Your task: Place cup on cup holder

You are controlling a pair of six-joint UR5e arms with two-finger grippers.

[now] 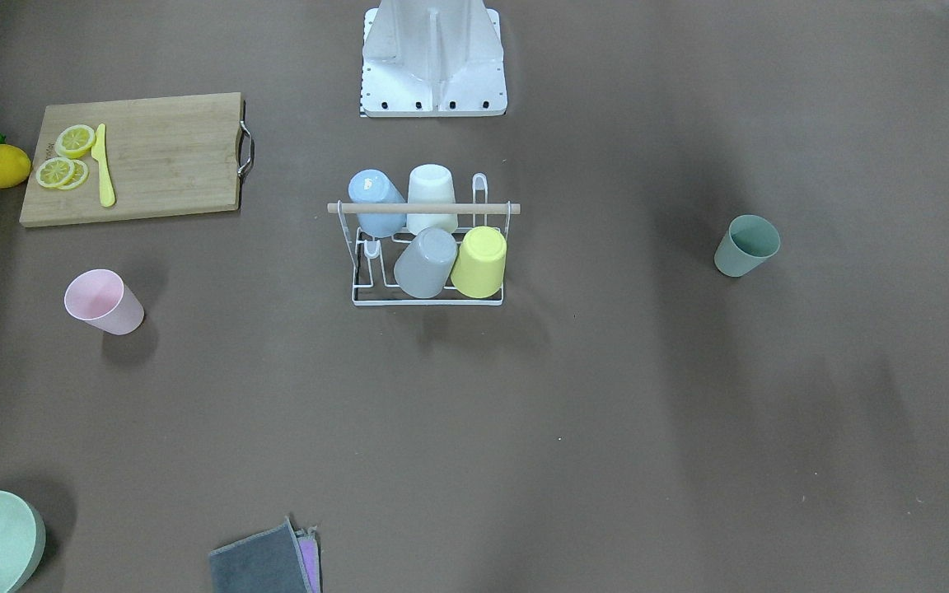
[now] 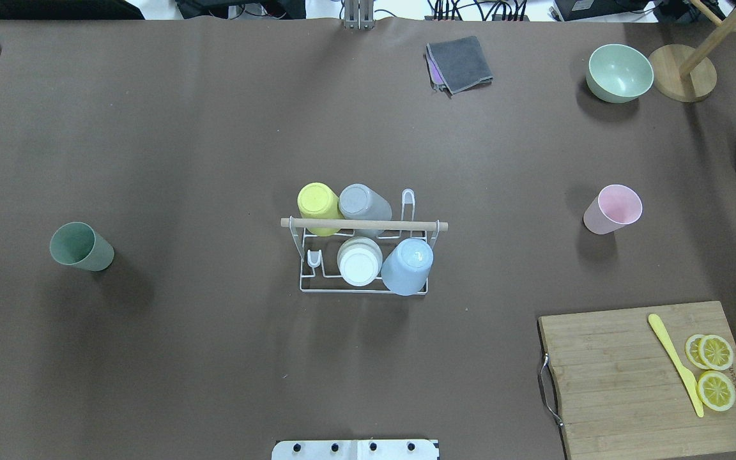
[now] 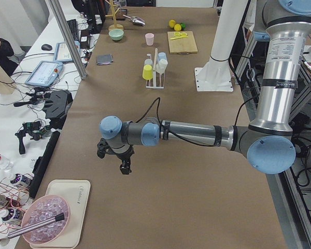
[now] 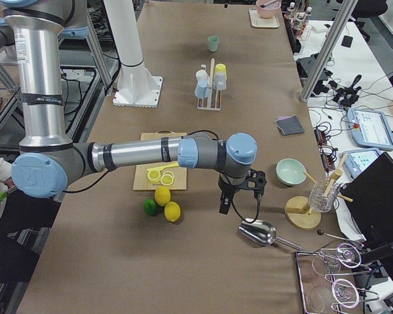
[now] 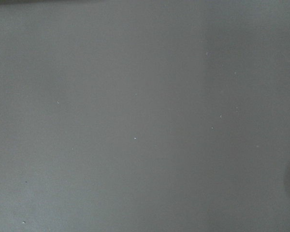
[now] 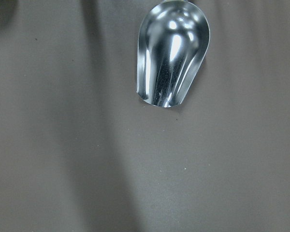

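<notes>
Overhead, L to R for you: green cup [image 2: 80,246] stands mouth-up on the table [image 2: 214,358], far left, well apart from the cup holder [image 2: 364,224] at centre. The holder carries 4 cups upside down: yellow cup [image 2: 318,206] + grey cup [image 2: 364,203] in the far row, white cup [image 2: 360,260] + blue cup [image 2: 407,266] in the near row. Two prongs are bare. The pink cup [image 2: 612,209] is mouth-up at right, also well apart. Cutting board [image 2: 617,377] w/ lemon slices [image 2: 715,351] + yellow knife [image 2: 674,362] is near right. The left gripper [image 3: 125,167] hangs over bare table and the right gripper [image 4: 224,206] hangs near the metal scoop [image 6: 173,53]. Open or closed you can't tell for either.
</notes>
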